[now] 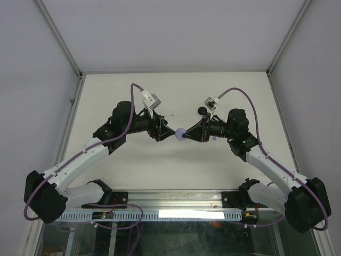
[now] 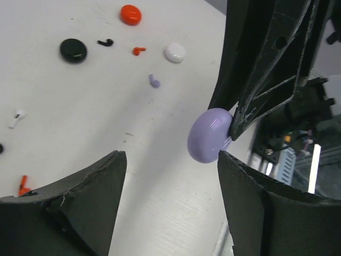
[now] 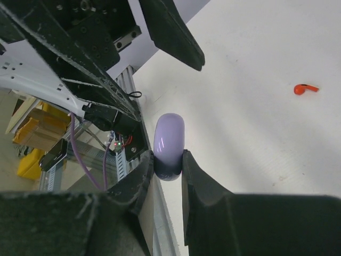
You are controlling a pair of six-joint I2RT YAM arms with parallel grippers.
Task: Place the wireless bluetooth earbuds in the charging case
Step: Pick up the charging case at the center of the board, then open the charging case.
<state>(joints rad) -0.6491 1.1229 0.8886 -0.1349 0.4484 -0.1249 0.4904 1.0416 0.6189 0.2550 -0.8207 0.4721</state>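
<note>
One lavender case [image 3: 169, 146] pinched in right gripper [image 3: 168, 160] — left gripper [image 2: 170, 156] agape just beside it.

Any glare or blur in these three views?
Top external: white strip at the bottom is blown out. Left wrist: small highlights on the lavender case, earbuds slightly blurred. Right wrist: case crisp, clutter beyond the table soft.

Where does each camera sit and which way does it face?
Top external: above and behind the bases, looking down at the table; both arms show.
Left wrist: on the left arm, looking past the open left gripper at the lavender case.
Right wrist: on the right arm, looking along the right gripper, shut on that case.
Shared: all three show the case.
</note>
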